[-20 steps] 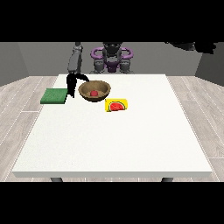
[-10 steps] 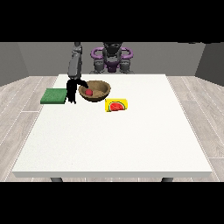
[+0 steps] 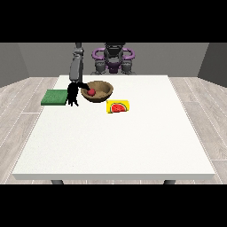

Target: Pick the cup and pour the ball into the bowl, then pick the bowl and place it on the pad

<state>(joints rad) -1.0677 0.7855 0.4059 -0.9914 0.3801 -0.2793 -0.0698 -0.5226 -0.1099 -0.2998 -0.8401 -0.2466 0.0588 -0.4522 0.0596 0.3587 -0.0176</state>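
A brown bowl (image 3: 99, 91) sits on the far side of the white table (image 3: 115, 146), a red ball (image 3: 91, 92) lying inside it near the rim that faces the view's left. The hand at the view's left (image 3: 73, 94) hangs just beside that rim, between the bowl and a green pad (image 3: 54, 97) that lies flat near the table's left edge. Its fingers point downward; whether they have closed on the rim cannot be told. No cup is visible.

The bowl looks rigid and probably light, with a thin wall, so the natural hold is a pinch over the near-left rim. It should be kept level in transit, since the ball would likely roll out if it tips.

A yellow card bearing a watermelon slice (image 3: 117, 107) lies just in front of the bowl, apart from it.

Compared with half a second earlier, the hand has shifted little and remains at the rim; the bowl and ball have shifted slightly to the view's right, and the pad has not moved. The other hand does not show.
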